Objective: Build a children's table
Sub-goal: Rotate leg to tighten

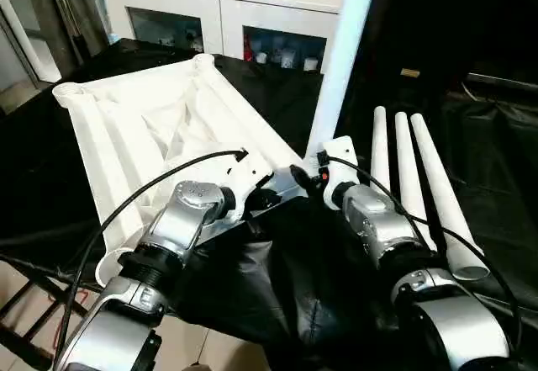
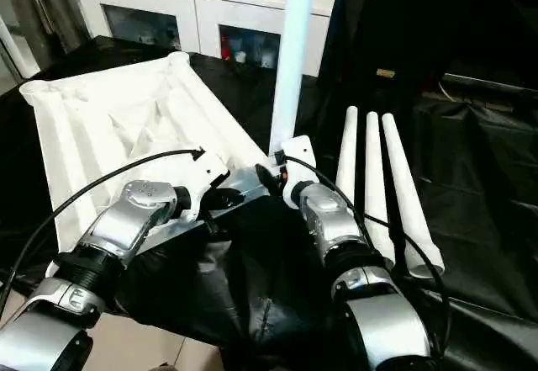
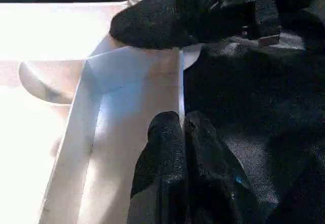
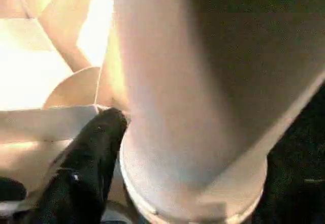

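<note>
First leg (image 1: 340,68) stands in its corner socket, right gripper (image 4: 109,132) clamping its base (three legs (image 2: 370,186) wait). Left gripper (image 3: 180,127) pinches the tabletop (image 1: 126,119) rim. Next: press it home squarely.

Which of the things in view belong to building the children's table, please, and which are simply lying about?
Belong to the job:
- tabletop, lying underside up, its edge pinched by the left gripper
- upright leg at the near corner, held by the right gripper
- three spare legs lying side by side on the black cloth

Lying about:
- white cabinet behind, with items on its shelves
</note>
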